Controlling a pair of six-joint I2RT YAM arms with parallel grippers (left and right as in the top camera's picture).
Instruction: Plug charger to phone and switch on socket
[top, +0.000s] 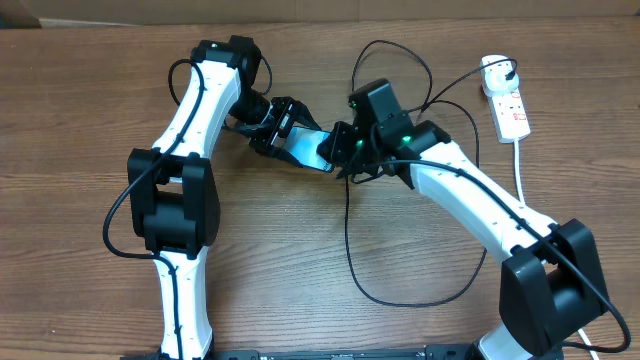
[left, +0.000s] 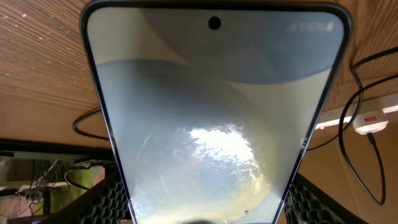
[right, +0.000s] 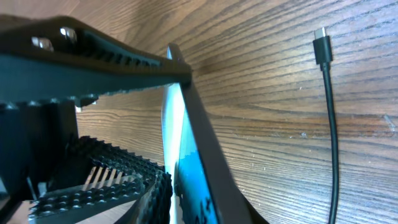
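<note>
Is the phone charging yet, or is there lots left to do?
Not yet. Done: the left gripper holds the phone. In hand: the right gripper is at its end. The charger tip lies loose on the table. Plugging in and switching the socket remain.

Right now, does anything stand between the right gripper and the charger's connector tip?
No. The phone, held by the left gripper, is between the right gripper's fingers. The connector tip lies on the table in clear view.
</note>
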